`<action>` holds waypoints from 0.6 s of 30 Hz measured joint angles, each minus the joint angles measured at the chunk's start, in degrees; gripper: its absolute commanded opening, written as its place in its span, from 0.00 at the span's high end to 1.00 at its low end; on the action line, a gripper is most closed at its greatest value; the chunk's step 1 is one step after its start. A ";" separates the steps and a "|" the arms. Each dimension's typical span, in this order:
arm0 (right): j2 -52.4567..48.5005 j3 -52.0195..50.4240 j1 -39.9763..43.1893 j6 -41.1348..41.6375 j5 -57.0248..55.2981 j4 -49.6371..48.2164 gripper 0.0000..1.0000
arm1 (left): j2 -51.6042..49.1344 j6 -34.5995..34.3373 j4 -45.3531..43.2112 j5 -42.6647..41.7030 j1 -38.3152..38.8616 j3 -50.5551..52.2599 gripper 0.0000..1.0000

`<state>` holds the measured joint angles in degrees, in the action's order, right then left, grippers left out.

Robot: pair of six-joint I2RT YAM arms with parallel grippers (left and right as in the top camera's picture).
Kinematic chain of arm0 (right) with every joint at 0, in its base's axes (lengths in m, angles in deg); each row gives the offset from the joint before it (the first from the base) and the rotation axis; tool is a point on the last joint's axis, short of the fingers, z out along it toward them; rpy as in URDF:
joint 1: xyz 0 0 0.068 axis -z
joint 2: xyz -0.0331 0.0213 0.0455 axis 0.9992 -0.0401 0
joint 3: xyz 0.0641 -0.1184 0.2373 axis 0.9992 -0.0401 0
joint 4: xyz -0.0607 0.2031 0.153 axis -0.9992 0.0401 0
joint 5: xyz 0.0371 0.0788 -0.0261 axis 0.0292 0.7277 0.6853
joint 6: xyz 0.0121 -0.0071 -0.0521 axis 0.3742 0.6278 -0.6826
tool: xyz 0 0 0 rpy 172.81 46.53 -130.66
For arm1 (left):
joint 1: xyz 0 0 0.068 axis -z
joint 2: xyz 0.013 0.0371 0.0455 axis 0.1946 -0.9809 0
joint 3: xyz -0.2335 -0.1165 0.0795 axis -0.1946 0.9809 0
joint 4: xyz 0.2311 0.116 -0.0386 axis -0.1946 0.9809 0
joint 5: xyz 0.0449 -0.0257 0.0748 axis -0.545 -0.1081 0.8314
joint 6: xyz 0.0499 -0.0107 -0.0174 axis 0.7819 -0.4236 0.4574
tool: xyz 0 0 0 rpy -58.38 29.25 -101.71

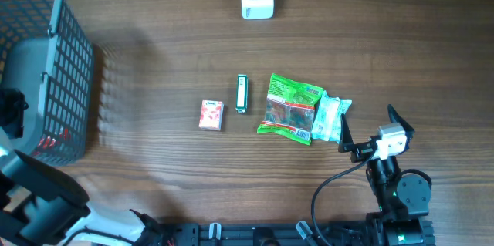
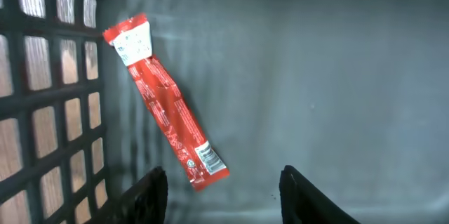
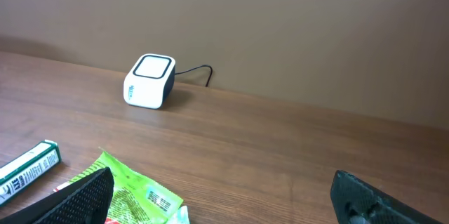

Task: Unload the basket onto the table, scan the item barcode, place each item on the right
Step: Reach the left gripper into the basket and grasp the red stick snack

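The left pincer (image 2: 223, 176) hangs inside the grey plastic lattice basket (image 2: 42, 112), its two dark fingers parted and grasping nothing. Just past the finger at the lower left of the left wrist frame lies the long red foil stick packet (image 2: 165, 101), flat on the basket floor. Its long axis runs diagonally, with the white-labelled end at the upper left and a small white printed patch near the lower right end. The lattice wall stands close on the left, with bare floor to the right.

The right pincer (image 3: 221, 178) is spread wide over the wooden table (image 3: 295, 147), holding nothing. The crinkled green snack pouch (image 3: 137, 196) is near its left-frame finger. Open tabletop stretches to the white cube scanner (image 3: 149, 81) by the far wall.
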<state>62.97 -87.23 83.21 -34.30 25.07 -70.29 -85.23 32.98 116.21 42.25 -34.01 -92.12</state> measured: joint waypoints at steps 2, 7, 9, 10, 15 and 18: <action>0.00 0.00 0.00 0.00 0.00 0.00 0.00 | -1.66 -1.22 -1.18 -0.04 0.00 1.01 0.52; 0.00 0.00 0.00 0.00 0.00 0.00 0.00 | -3.43 -2.73 -7.43 -0.02 0.00 6.32 0.53; 0.00 0.00 0.00 0.00 0.00 0.00 0.00 | -3.45 -2.95 -10.25 0.68 0.00 9.01 0.55; 0.00 0.00 0.00 0.00 0.00 0.00 0.00 | -3.45 -3.04 -11.32 1.29 0.00 9.99 0.55; 0.00 0.00 0.00 0.00 0.00 0.00 0.00 | -3.50 -5.27 -16.59 3.54 0.00 16.04 0.55; 0.00 0.00 0.00 0.00 0.00 0.00 0.00 | -3.50 -5.97 -19.06 4.11 0.04 18.43 0.54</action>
<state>62.97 -87.23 83.21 -34.30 25.07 -70.29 -88.73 27.01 97.15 46.36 -33.97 -73.69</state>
